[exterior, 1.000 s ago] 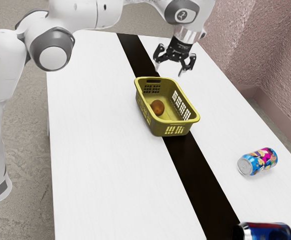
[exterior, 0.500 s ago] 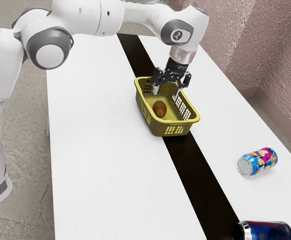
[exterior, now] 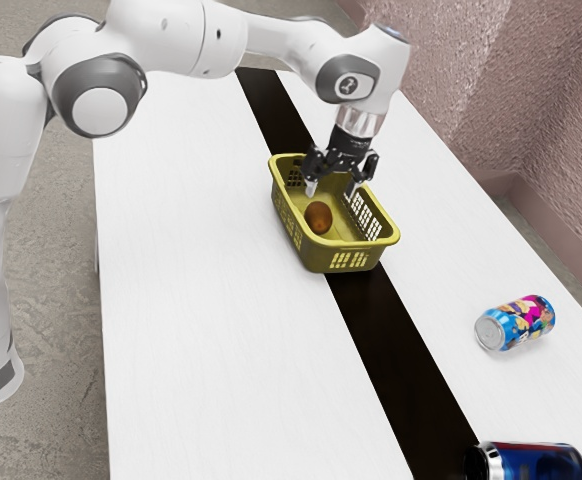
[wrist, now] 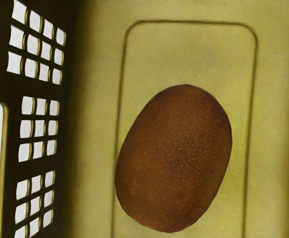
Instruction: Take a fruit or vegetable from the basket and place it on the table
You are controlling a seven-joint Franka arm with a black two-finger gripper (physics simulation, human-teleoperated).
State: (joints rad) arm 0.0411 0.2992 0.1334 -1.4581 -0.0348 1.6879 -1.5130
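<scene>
Exterior view, and the black two-finger gripper (exterior: 331, 188) hangs over the yellow plastic basket (exterior: 318, 252), fingers wide apart, nothing between them. Down below the fingertips, toward the basket's end nearer the cans, sits the brown oval fruit (exterior: 318, 217), on the basket floor. Its long axis runs roughly with the long walls, slightly askew, so lowering and closing across its narrower middle looks like the move. Outward now: white table (exterior: 221, 350), black stripe (exterior: 401, 380) beneath the basket, patterned blue metal can (exterior: 516, 322) lying toward the table's right-hand edge in the exterior view, rough pinkish wall (exterior: 471, 80) beyond.
</scene>
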